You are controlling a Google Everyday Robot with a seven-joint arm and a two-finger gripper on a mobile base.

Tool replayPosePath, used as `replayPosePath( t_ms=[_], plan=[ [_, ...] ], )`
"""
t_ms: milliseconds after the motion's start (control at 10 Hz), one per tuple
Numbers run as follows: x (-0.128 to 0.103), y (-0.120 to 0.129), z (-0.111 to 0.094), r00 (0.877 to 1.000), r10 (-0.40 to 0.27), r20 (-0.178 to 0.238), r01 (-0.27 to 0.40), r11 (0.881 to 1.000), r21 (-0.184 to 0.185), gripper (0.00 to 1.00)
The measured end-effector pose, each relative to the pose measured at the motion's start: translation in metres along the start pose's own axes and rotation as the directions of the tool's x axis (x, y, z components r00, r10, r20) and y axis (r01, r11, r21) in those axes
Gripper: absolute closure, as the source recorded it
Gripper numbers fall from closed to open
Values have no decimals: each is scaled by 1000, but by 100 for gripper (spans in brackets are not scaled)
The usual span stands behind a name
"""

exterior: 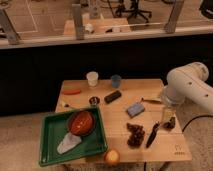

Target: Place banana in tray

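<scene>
End effector (169, 120): low over bench (116, 122) right side; grip state cannot be told. Tray (50, 132): front left, holding red bowl (81, 123).

On the bench (118, 118), the tray (93, 145) takes the front left corner. It holds a bowl (81, 122) toward its back and a flat piece (67, 144) in front of that. A round fruit (112, 157) sits just off the tray's front right corner. A cup (92, 78) stands at the back edge, a second cup (116, 81) to its right. The grapes (135, 135) lie right of the tray. The gripper (169, 120) hangs over the bench's right side, beyond the grapes.
</scene>
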Motion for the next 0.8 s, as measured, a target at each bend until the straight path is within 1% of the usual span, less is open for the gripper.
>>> replayPosePath(
  t_ms=[100,300,600,800],
  plan=[
    [-4,-18,8,1000,-11,16,10,1000,16,20],
    [-5,-48,21,999,-24,24,23,998,50,20],
    [-5,-77,38,999,-28,37,25,996,88,20],
    [0,-92,51,999,-26,41,22,995,96,20]
  ],
)
